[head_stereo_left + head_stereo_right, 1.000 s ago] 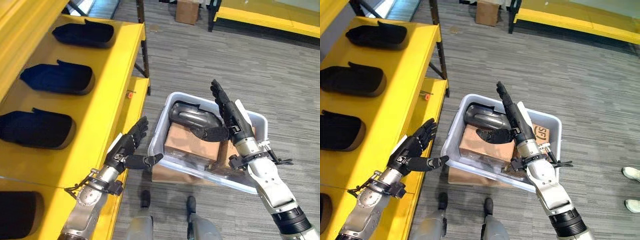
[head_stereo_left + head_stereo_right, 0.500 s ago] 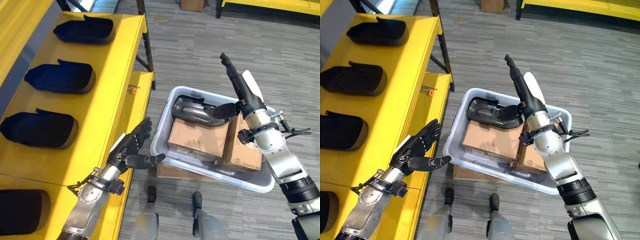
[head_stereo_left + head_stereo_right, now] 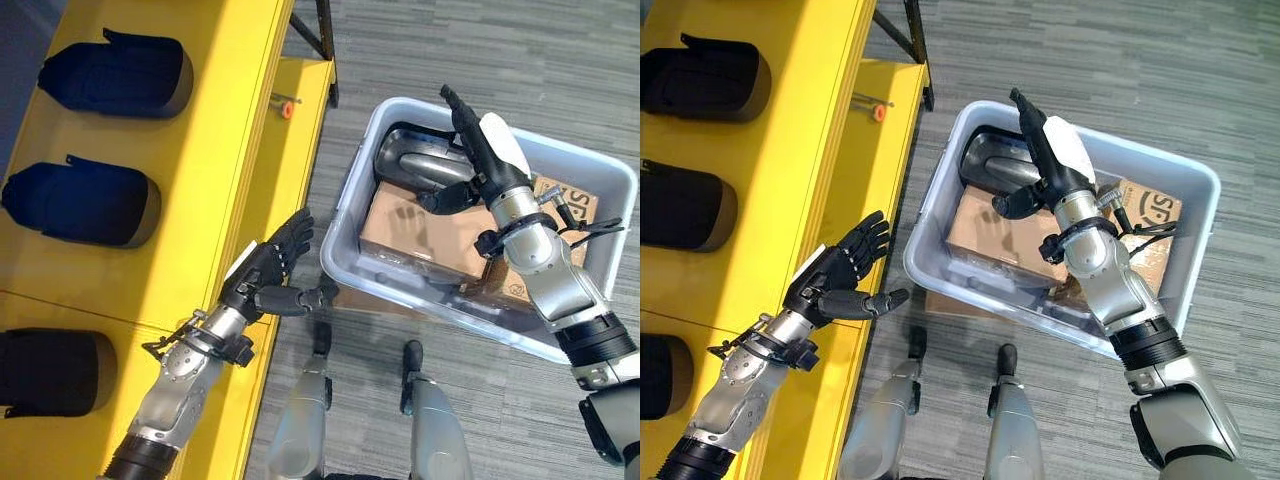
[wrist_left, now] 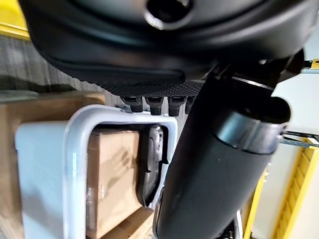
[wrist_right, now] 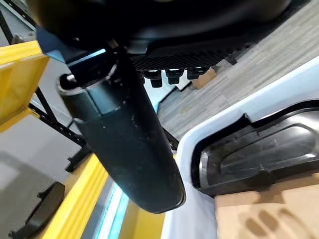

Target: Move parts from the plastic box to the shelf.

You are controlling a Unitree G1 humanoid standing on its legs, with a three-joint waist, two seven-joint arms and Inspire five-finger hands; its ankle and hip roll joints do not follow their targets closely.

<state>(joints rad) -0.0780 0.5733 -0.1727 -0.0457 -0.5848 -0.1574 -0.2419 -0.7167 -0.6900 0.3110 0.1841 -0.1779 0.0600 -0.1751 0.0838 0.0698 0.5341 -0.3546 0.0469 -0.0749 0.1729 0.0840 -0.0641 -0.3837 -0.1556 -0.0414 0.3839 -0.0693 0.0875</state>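
Left eye view: the dark part is seen lying in the far-left corner of the plastic box, partly over a cardboard carton, long axis roughly along the box's far wall. The right robot hand is held directly over it, fingers straight and pointing away from the robot, thumb angled down toward the part's near edge; nothing is gripped. Contact can't be told.

Right eye view: the left robot hand is seen between shelf and box, fingers relaxed and spread, thumb pointing at the box wall, nothing held. It's well apart from the part, so the right robot hand is judged nearer by far. At least 4 parts already sit on the shelf.

Left wrist view: box corner and part are seen past the fingers.

Right wrist view: the part lies just beyond the thumb, w/ a gap between.
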